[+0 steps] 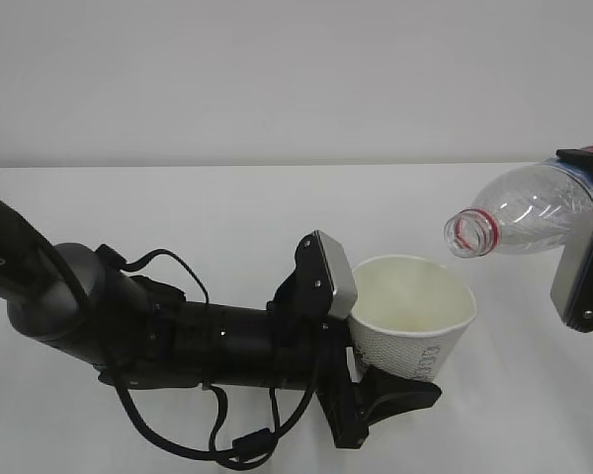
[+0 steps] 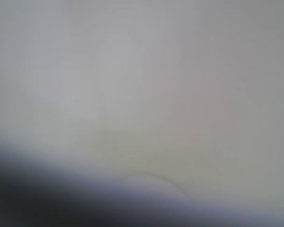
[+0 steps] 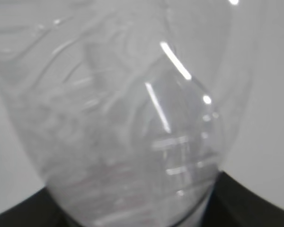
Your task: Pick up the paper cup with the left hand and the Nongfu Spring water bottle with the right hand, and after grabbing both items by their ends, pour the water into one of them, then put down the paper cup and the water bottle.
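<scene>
Jaws of our left hand clasp the paper cup upright; those of our right hand grip the Nongfu Spring water bottle, tipped neck-down just above the cup's rim. Left wrist view is blurred, perhaps showing the cup wall.

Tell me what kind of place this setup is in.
Probably a lab test bench: a bare white tabletop against a plain grey wall, with only a white paper cup and a clear plastic bottle held by black robot arms.
</scene>
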### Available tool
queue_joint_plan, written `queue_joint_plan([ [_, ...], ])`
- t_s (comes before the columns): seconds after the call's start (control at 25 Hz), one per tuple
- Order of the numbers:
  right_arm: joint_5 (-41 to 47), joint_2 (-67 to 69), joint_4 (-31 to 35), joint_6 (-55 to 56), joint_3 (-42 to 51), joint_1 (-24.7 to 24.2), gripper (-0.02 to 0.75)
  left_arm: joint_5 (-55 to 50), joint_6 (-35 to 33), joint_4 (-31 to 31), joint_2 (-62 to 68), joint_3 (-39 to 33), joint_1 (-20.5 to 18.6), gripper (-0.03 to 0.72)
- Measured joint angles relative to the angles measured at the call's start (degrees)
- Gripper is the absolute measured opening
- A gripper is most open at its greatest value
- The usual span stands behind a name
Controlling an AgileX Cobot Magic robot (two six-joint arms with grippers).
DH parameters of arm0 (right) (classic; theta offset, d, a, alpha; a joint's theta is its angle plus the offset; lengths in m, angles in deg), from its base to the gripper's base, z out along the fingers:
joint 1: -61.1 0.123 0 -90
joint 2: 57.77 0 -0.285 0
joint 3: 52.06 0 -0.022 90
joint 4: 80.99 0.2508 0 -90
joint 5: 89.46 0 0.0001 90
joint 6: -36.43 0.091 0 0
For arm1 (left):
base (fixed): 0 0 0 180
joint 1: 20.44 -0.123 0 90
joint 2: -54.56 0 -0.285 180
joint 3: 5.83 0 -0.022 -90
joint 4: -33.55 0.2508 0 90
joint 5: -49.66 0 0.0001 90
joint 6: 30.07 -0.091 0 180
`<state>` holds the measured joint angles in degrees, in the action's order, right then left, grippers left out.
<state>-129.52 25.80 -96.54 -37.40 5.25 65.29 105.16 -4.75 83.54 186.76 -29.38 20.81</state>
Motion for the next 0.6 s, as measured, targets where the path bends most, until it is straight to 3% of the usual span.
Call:
queue_joint_plan([
  [0.6, -0.46, 0.00, 0.00, -1.10, 0.00, 0.00, 0.407, 0.00, 0.00, 0.00, 0.00, 0.00, 0.00, 0.513],
])
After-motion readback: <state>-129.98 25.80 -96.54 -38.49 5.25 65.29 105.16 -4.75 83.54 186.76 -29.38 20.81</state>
